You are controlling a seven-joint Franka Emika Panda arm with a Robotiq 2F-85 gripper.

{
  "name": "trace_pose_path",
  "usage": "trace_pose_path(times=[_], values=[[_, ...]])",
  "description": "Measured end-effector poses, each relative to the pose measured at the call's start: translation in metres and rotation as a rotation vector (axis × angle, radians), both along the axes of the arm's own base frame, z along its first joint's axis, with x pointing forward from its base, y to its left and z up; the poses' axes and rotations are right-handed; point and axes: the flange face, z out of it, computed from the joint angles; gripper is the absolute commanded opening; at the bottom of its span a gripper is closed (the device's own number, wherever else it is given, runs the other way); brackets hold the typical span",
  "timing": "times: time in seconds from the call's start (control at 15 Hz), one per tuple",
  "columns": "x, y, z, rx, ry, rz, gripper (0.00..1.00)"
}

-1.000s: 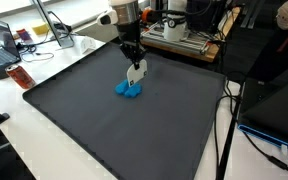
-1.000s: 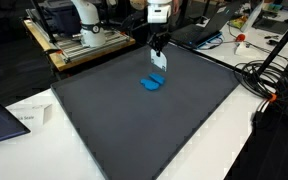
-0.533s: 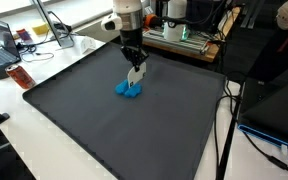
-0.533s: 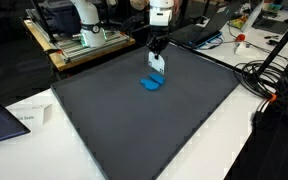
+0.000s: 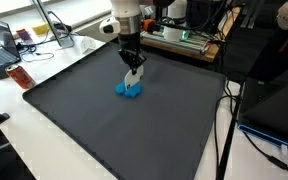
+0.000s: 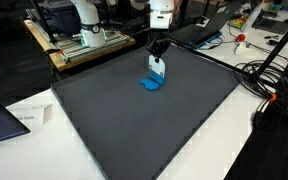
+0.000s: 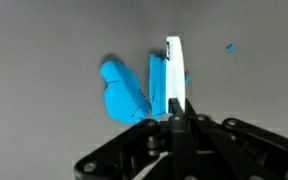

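The pincer point(image 5: 133, 65) hangs over the far half of the dark mat point(image 5: 104, 130) that covers the bench, its jaws closed narrowly on a thin white piece point(image 5: 135, 75), which it holds upright by the top edge. Directly under the piece, a blue lump point(image 6: 151, 84) lies on the mat; whether they touch cannot be told. In the wrist view a tiny blue speck point(image 7: 230, 46) lies apart.

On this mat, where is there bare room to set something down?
The dark mat is bare from its near edge up to the blue pieces, and on both sides of them. Crowded only there, where the fingers clamp a white strip beside them.
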Motion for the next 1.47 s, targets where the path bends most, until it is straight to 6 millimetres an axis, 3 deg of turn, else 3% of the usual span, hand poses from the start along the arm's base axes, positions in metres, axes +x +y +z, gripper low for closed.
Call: trace_pose_path(times=[0.67,1.47], values=[[0.018,0.005,-0.025,0.002,0.02,0.005,0.01],[0.036,0.006,-0.04,0.024,0.077,0.026,0.01]])
